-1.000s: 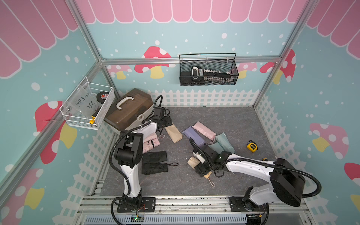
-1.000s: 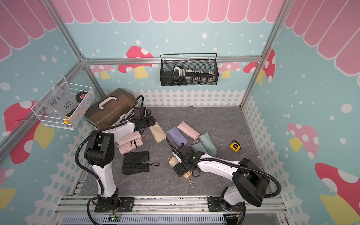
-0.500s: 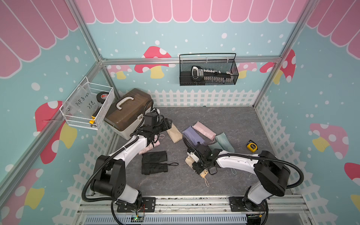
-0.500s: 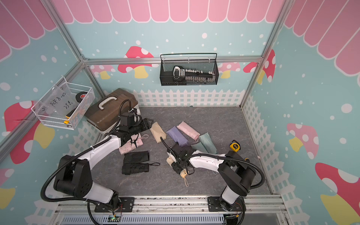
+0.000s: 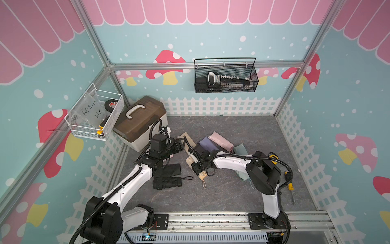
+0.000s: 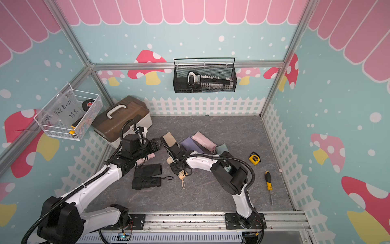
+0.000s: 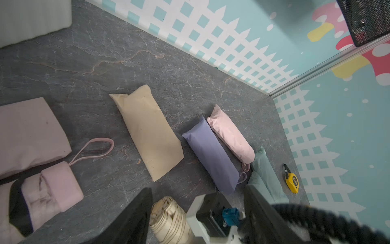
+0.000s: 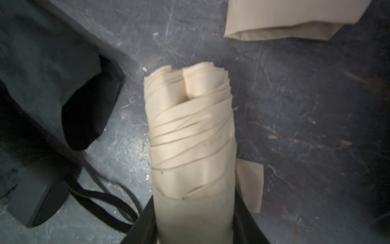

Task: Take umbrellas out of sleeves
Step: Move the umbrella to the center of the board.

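My right gripper (image 8: pixel 193 221) is shut on the handle end of the beige umbrella (image 8: pixel 190 131), a pleated roll lying low over the floor (image 5: pixel 190 161). Its empty beige sleeve (image 7: pixel 147 131) lies flat just beyond. My left gripper (image 7: pixel 197 190) hangs open above the same umbrella, holding nothing. Lilac (image 7: pixel 211 156), pink (image 7: pixel 230 133) and mint (image 7: pixel 266 171) sleeves lie side by side, still plump. A black umbrella (image 5: pixel 167 182) lies next to its black sleeve (image 5: pixel 171 169). By the left arm, a pink umbrella (image 7: pixel 57 186) rests beside a pink sleeve (image 7: pixel 27 131).
A brown-lidded toolbox (image 5: pixel 139 120) stands at the back left corner. A yellow tape measure (image 6: pixel 254 158) and a screwdriver (image 6: pixel 268 181) lie at the right. A black mesh basket (image 5: pixel 225 78) hangs on the back wall, a white wire basket (image 5: pixel 95 115) on the left wall.
My right gripper has closed on the beige umbrella and drawn it left, towards the black umbrella. The left arm has risen, its gripper still open near the beige sleeve.
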You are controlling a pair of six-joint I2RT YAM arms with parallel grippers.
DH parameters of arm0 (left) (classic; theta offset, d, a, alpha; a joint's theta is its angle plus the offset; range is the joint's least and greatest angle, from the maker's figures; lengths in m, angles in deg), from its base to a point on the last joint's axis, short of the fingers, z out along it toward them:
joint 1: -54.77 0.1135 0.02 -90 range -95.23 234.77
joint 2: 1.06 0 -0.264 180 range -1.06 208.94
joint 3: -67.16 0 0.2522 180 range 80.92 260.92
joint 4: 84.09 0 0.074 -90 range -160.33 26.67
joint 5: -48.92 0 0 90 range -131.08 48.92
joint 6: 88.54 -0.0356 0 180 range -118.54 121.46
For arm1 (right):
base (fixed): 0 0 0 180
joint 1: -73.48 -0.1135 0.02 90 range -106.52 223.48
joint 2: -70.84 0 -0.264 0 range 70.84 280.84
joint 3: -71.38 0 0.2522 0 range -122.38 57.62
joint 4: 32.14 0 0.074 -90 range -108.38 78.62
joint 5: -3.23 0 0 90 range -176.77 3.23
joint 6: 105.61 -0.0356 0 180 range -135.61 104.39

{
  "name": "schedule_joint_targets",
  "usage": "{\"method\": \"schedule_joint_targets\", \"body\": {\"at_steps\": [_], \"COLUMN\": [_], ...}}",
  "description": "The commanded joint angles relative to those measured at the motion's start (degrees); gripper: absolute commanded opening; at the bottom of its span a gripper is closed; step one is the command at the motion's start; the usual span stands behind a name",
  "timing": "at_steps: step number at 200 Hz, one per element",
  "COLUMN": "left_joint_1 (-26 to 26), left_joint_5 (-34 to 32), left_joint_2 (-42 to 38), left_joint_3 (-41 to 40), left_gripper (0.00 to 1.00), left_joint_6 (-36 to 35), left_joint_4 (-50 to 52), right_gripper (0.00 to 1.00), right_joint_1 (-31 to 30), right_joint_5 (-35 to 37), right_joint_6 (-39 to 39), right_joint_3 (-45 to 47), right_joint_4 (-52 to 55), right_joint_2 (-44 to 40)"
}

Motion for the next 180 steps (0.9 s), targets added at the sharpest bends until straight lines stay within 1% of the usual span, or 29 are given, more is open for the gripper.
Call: {"method": "schedule_joint_targets", "body": {"at_steps": [1, 9, 13, 15, 16, 19, 22, 34, 48, 82, 106, 133, 138, 165, 180], "left_joint_1": [-0.6, -0.7, -0.7, -0.7, -0.7, -0.9, -0.8, -1.1, -1.3, -1.4, -1.4, -1.4, -1.4, -1.5, -1.6], "left_joint_5": [-0.3, -0.2, -0.1, -0.1, -0.1, 0.0, 0.1, 0.4, 0.6, 1.1, 1.3, 2.0, 2.2, 2.4, 2.4], "left_joint_2": [-1.3, -1.4, -1.3, -1.3, -1.3, -1.2, -1.1, -0.6, 0.0, 0.9, 1.0, 1.8, 2.0, 2.3, 2.3], "left_joint_3": [-1.0, -1.1, -1.0, -1.0, -1.0, -1.0, -1.0, -0.8, -0.6, -0.2, -0.4, -0.1, -0.1, 0.0, 0.0], "left_gripper": [0.69, 0.69, 0.69, 0.69, 0.69, 0.69, 0.69, 0.69, 0.69, 0.69, 0.69, 0.69, 0.69, 0.69, 0.69], "left_joint_6": [0.3, 0.2, 0.1, 0.1, 0.1, 0.1, 0.1, 0.0, 0.1, 0.2, 0.3, 0.5, 0.5, 0.6, 0.6], "left_joint_4": [0.6, 0.6, 0.6, 0.6, 0.6, 0.5, 0.5, 0.4, 0.1, -0.6, -0.7, -1.0, -1.1, -1.1, -0.8], "right_gripper": [0.49, 0.65, 0.80, 0.89, 0.92, 0.97, 0.99, 0.99, 0.99, 0.92, 0.91, 0.96, 0.96, 0.95, 0.95], "right_joint_1": [0.9, 1.2, 1.2, 1.2, 1.2, 1.2, 1.3, 1.9, 4.5, 11.8, 15.2, 17.9, 18.2, 18.5, 18.5], "right_joint_5": [1.4, 0.5, 0.1, 0.1, 0.1, 0.2, 0.6, 2.1, 2.9, 1.9, 1.6, 0.1, -0.4, -3.0, -2.5], "right_joint_6": [-0.4, 0.9, 1.6, 1.9, 2.0, 2.5, 2.8, 4.1, 4.8, 5.6, 6.2, 7.6, 8.0, 9.2, 9.1], "right_joint_3": [-3.5, -4.4, -4.7, -4.7, -4.7, -4.6, -4.4, -4.4, -4.0, -1.6, -0.3, -2.0, -2.6, -5.5, -5.9], "right_joint_4": [1.8, 2.6, 2.9, 3.0, 3.0, 3.0, 3.0, 3.7, 5.0, 5.1, 5.1, 5.8, 6.1, 7.4, 7.4], "right_joint_2": [1.5, 1.2, 0.7, 0.4, 0.2, -0.3, -1.0, -3.3, -5.2, -7.8, -8.5, -6.6, -4.4, 0.1, 2.1]}}
